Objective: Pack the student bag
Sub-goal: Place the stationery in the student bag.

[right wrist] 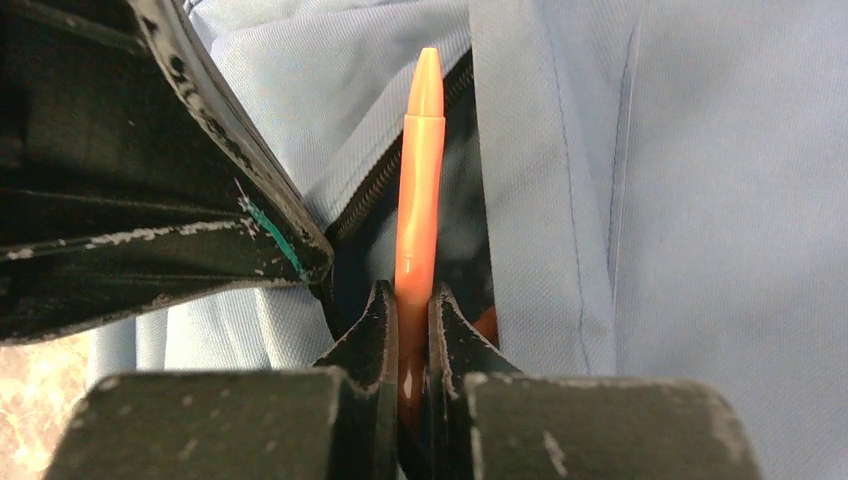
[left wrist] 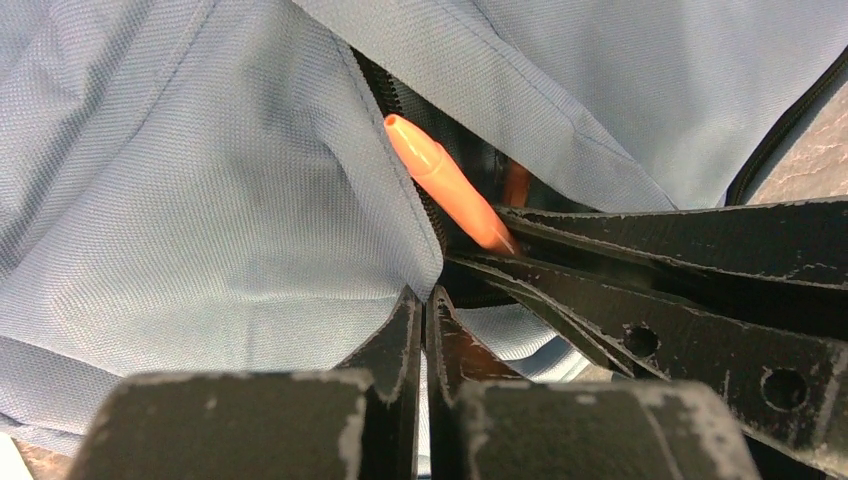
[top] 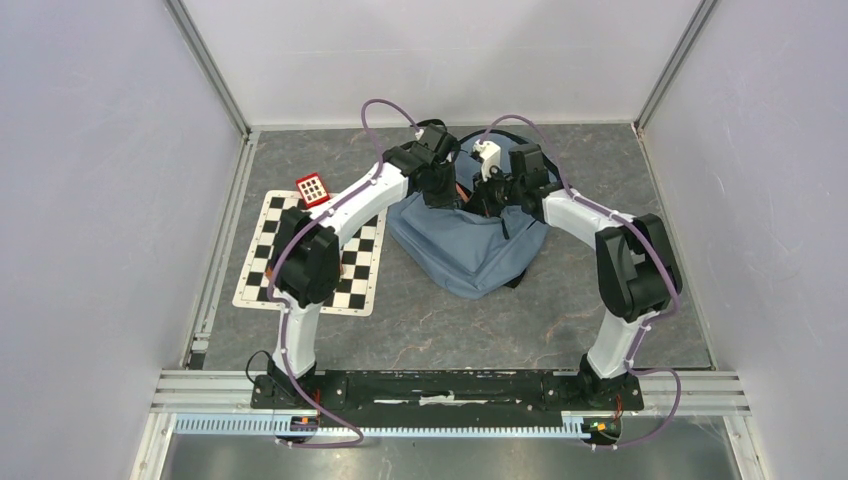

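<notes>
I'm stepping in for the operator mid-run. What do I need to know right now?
Left hand: shut, pinching the student bag at its zipper edge.
Right hand: shut on an orange pen, tip at the open zipper gap.
Done: bag unzipped, pen at the opening.
To do: push pen in, release. A red keypad item lies on the checkerboard mat, possibly next.

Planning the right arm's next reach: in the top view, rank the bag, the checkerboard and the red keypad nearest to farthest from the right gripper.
1. student bag, directly beneath the right gripper.
2. checkerboard, to the left, its right edge closest.
3. red keypad, on the board's far edge, farther left.
</notes>
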